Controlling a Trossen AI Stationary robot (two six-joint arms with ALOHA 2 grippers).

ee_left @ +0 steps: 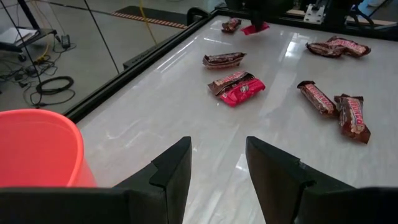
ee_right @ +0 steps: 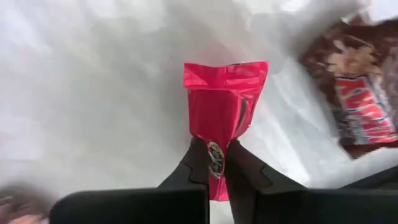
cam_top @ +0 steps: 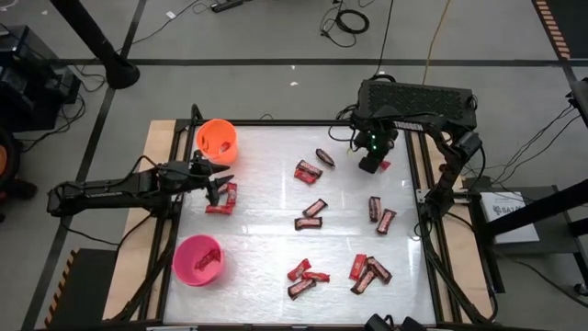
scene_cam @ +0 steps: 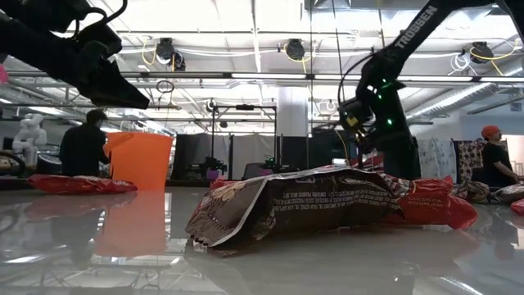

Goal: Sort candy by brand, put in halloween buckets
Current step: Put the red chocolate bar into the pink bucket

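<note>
Red and dark brown candy bars lie scattered flat over the white table (cam_top: 266,230). My right gripper (cam_top: 372,165) stands at the far right, pointing down, shut on a red candy bar (ee_right: 224,102). A brown bar (ee_right: 364,106) lies beside it. The orange bucket (cam_top: 217,140) stands at the far left and the pink bucket (cam_top: 198,259) at the near left. My left gripper (ee_left: 217,168) hovers open between the two buckets, above two bars (cam_top: 222,198), with nothing between its fingers. My right gripper pinches one end of the red bar's wrapper (ee_right: 214,155) between its two fingers, coming from above and pointing down. The bar sticks out sideways from the fingers, its free crimped end (ee_right: 225,71) pointing away. Whether that end is clear of the table, I cannot tell.
Bars lie in clusters at the middle (cam_top: 312,213), the right (cam_top: 379,214) and the near side (cam_top: 367,271). Another brown bar (cam_top: 324,157) lies left of my right gripper. Black frame rails edge the table (cam_top: 424,230).
</note>
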